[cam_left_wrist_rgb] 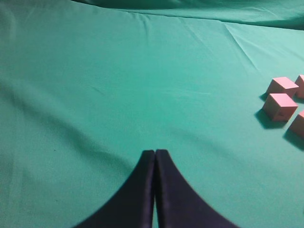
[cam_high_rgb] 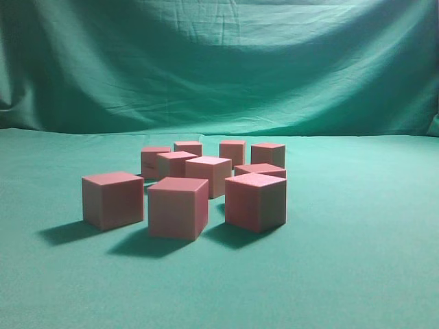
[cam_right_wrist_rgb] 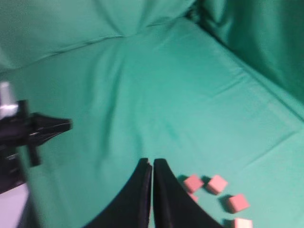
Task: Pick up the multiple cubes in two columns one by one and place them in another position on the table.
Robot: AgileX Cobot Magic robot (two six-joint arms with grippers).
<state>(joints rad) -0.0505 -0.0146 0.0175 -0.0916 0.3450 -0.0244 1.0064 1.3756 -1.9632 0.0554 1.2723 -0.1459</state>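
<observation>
Cubes (cam_high_rgb: 208, 175) clustered mid-table (cam_high_rgb: 357, 274); both arms clear.
Left gripper (cam_left_wrist_rgb: 155, 156) fingers together, cubes at its 2 o'clock. Right gripper (cam_right_wrist_rgb: 152, 164) fingers together, cubes at 4 o'clock.

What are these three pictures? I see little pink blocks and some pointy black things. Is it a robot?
Yes, it's a robot with two arms. One camera stands low by the table, which has green cloth over it, and shows ten pink cubes bunched together. The other two cameras ride on the robot's wrists. The black points are its pinchers: the left gripper and the right gripper. Both are pinched shut with nothing held. Each hangs above bare cloth, with some cubes off to its side. The black shape at the left of the right wrist picture is probably the other arm.
</observation>
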